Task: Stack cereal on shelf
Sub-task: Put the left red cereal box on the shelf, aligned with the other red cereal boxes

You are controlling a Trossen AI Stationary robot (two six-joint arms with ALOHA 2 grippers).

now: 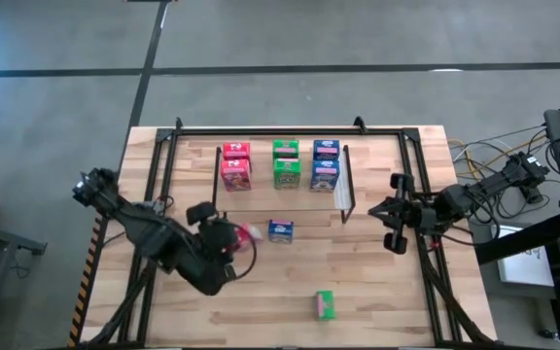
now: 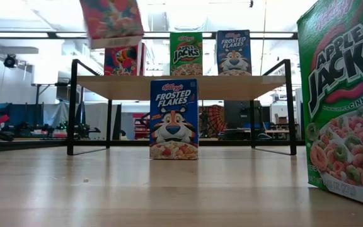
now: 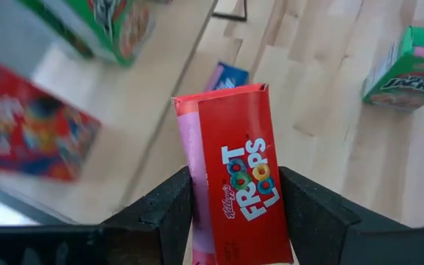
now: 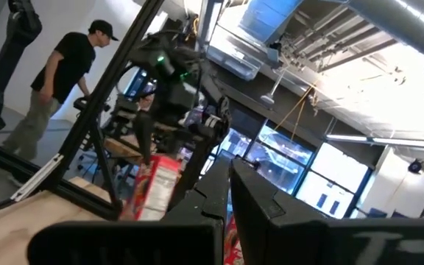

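My left gripper (image 1: 233,241) (image 3: 238,221) is shut on a red Froot Loops box (image 3: 234,169), which hangs high at the low view's top edge (image 2: 112,22). The shelf (image 1: 348,194) stands at the table's far side and carries red (image 1: 235,165), green (image 1: 286,162) and blue (image 1: 325,165) boxes. A blue Frosted Flakes box (image 1: 280,230) (image 2: 174,120) stands upright on the table in front of the shelf. A green Apple Jacks box (image 1: 325,304) (image 2: 345,101) stands near the table's near edge. My right gripper (image 1: 394,219) (image 4: 227,195) waits shut beside the shelf's right end. My left gripper pinches the red box between its two fingers (image 3: 160,213), one on each of the two faces flanking the narrow side panel (image 3: 249,184) with the lettering. It holds the box by one end, and the other end (image 3: 219,96) reaches out past the fingertips. The box is lifted clear and slightly tilted.
The big black frame (image 1: 154,194) runs round the table's left, far and right sides. Bare wood (image 1: 261,301) lies between the blue and green boxes. Beyond the table a person (image 4: 57,81) in a black shirt stands. Cables (image 1: 484,160) lie off the right edge.
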